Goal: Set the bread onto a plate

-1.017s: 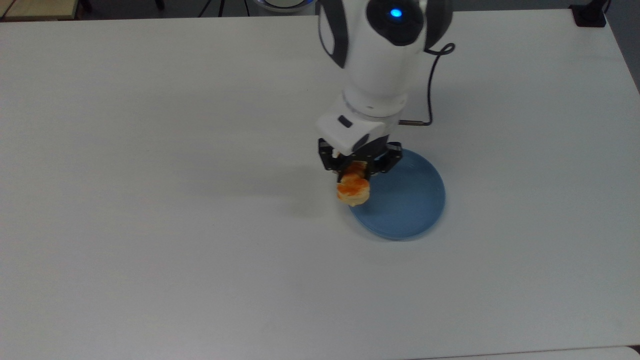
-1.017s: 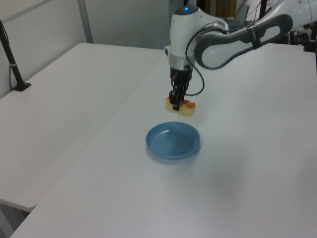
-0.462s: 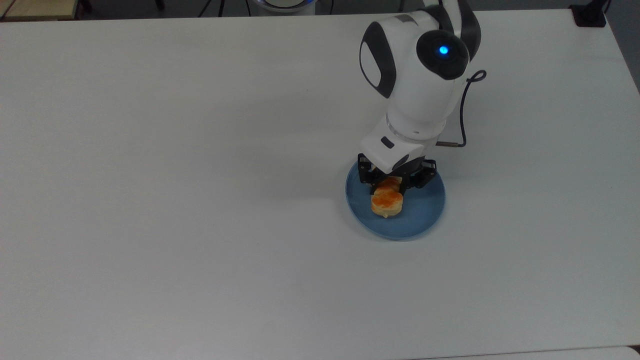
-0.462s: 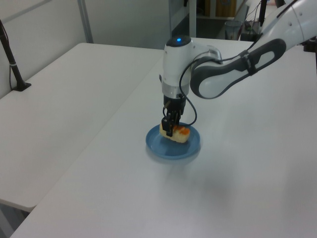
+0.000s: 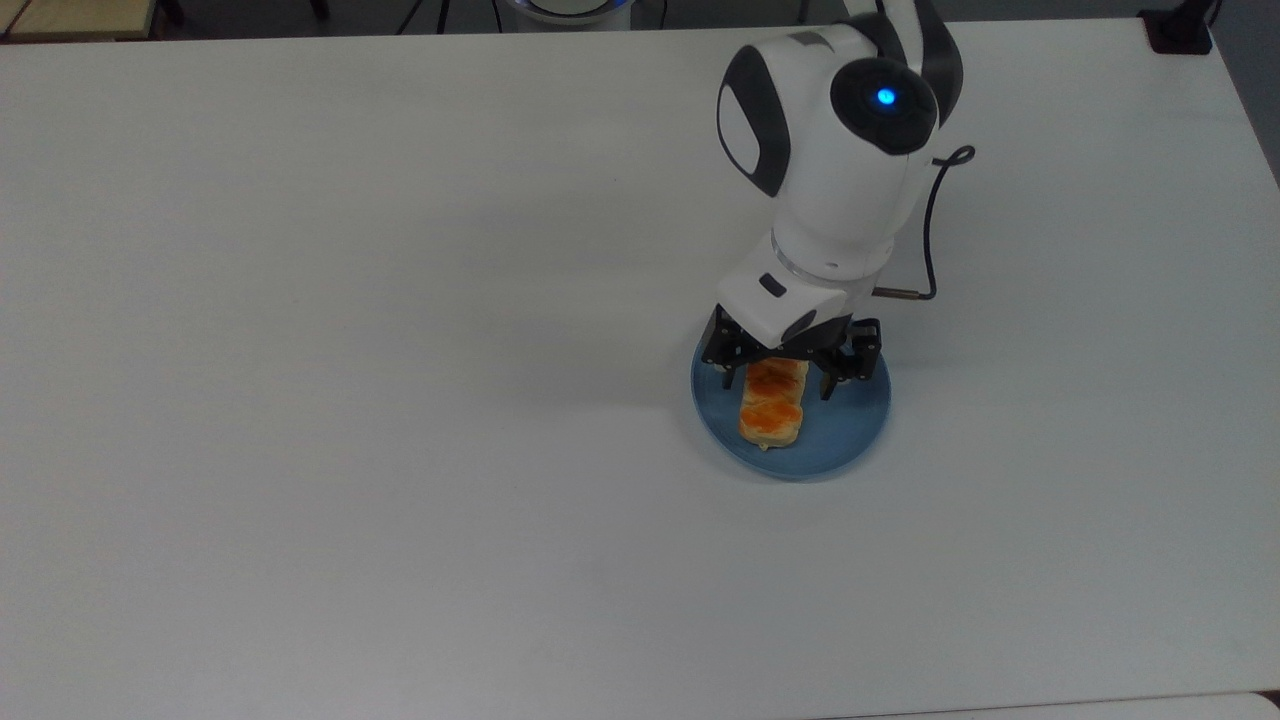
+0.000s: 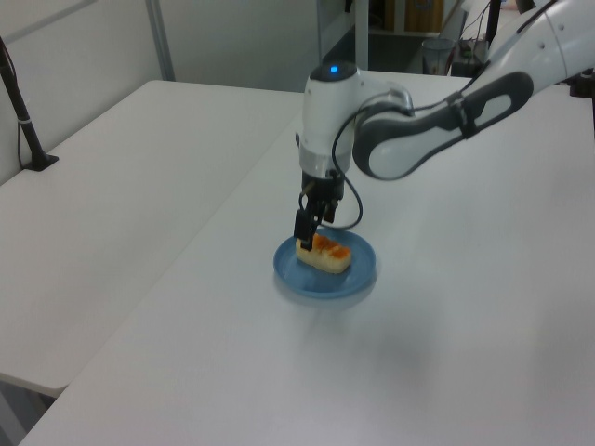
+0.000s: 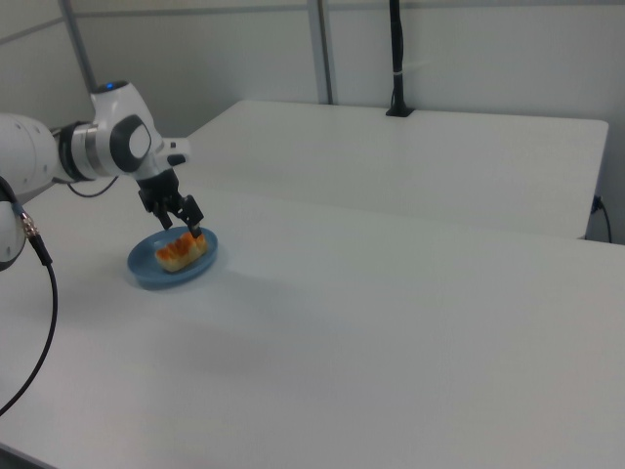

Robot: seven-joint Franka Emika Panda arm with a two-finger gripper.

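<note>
Blue plastic takes the weight now: the bread (image 5: pixel 771 405) lies flat inside the plate (image 5: pixel 862 420), its pale-yellow bar stretched from the near half of the dish toward the far half, glazed orange lumps facing up. In the left view the bread (image 6: pixel 324 254) sits square on the plate (image 6: pixel 363 273) with no air under it. And there is the change: half a second back the fingers were clamped on that bar, and now the gripper (image 5: pixel 781 382) has let go, its jaws spread wide, one black finger on either side of the bread's far end in the top view, neither pressing it. The bread has settled lower and rolled level compared with a moment ago. From the right view the gripper (image 7: pixel 192 227) hangs just over the bread (image 7: pixel 181 253), close above the plate (image 7: pixel 146 272). Farther back, the white arm (image 5: pixel 820 170) leans over the white table (image 5: pixel 350 350). My read: the placement is done, and only a clean lift away is left. Any risk looks small, perhaps a finger brushing the bar on the way up.
</note>
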